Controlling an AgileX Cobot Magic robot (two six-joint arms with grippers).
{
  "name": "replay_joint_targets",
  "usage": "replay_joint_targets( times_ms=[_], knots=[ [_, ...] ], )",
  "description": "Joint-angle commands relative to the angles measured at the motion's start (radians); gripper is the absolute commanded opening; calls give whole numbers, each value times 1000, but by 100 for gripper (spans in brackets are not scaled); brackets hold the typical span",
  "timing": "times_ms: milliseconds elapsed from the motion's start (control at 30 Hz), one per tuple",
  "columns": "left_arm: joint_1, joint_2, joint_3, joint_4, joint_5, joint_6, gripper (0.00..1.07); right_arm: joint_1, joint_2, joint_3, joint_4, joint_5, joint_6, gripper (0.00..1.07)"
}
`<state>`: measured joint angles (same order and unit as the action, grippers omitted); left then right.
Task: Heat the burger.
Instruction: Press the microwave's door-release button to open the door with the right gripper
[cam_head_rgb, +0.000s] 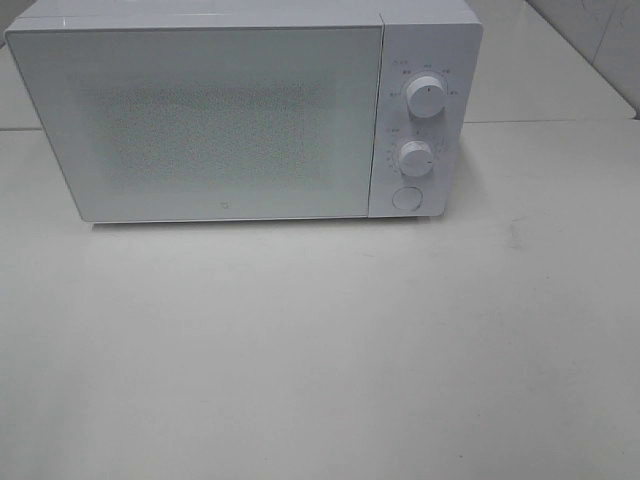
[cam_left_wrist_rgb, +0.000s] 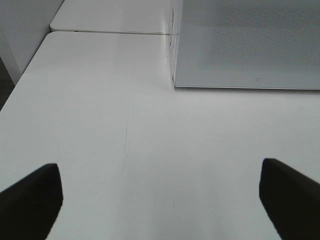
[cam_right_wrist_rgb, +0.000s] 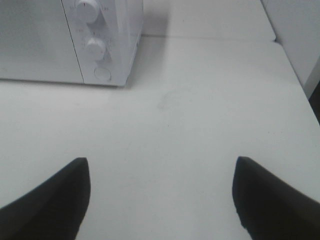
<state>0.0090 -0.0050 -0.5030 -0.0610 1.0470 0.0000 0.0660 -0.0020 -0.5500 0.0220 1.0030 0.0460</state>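
The burger is out of view in every frame. A white microwave (cam_head_rgb: 240, 110) stands at the back of the white table with its door shut; its front also shows as the microwave (cam_left_wrist_rgb: 250, 45) in the left wrist view and the microwave (cam_right_wrist_rgb: 75, 40) in the right wrist view. My left gripper (cam_left_wrist_rgb: 161, 197) hangs open over bare table near the oven's left front corner, nothing between its dark fingers (cam_left_wrist_rgb: 30, 200). Over the table in front of the control panel, my right gripper (cam_right_wrist_rgb: 161, 195) is open and empty too. Neither arm shows in the exterior high view.
The microwave has two round knobs (cam_head_rgb: 426, 100) and a round button (cam_head_rgb: 406, 197) on its right panel. A seam (cam_head_rgb: 540, 122) joins two table tops behind. The table's left edge (cam_left_wrist_rgb: 20, 85) and right edge (cam_right_wrist_rgb: 300, 85) show in the wrist views.
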Motion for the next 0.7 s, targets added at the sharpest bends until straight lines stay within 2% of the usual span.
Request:
replay_joint_targets(
  times_ms=[33,700],
  knots=[
    [2,-8,2,4,-9,0,100,-6,18,-16,3,-53,-1,75],
    [2,-8,2,4,-9,0,100,-6,425,-15,0,-512,-7,75]
  ],
)
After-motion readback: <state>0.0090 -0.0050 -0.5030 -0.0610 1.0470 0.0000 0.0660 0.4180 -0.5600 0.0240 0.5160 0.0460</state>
